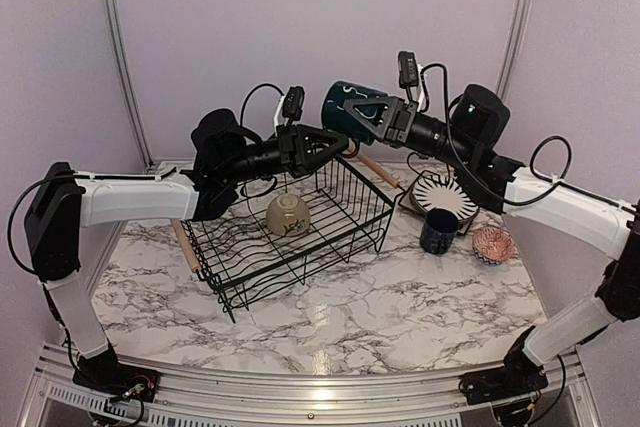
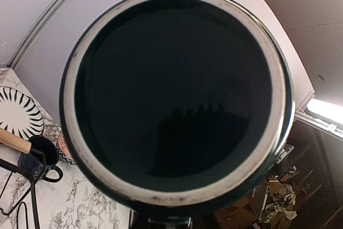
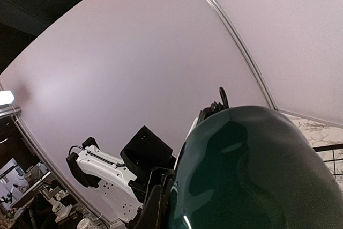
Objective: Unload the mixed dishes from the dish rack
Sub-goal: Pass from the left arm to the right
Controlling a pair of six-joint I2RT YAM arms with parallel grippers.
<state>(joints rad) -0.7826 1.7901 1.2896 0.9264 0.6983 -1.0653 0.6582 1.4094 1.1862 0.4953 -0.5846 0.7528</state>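
Rack nearly emptied, one mug held aloft

A black-and-white striped round plate (image 1: 445, 195), dark navy mug (image 1: 438, 230) and pinkish patterned bowl (image 1: 492, 243) are set by the marble counter's (image 1: 400, 297) right edge. A cream bowl (image 1: 288, 215) is left in the black wire dish rack (image 1: 340, 229). Above it a glossy dark-green mug (image 1: 335, 107) is clamped by the right gripper (image 1: 362, 112). The left gripper's (image 1: 335, 144) opening is narrow.

Grey-veined white marble bench (image 1: 400, 297) spread beneath the fingers (image 1: 320, 142), plain lilac backdrop wall (image 1: 320, 17) behind them, curved aluminium frame rails (image 1: 118, 47) out to either side, crumpled cardboard litter (image 2: 278, 199) far below, bright lamp (image 2: 327, 110) above it
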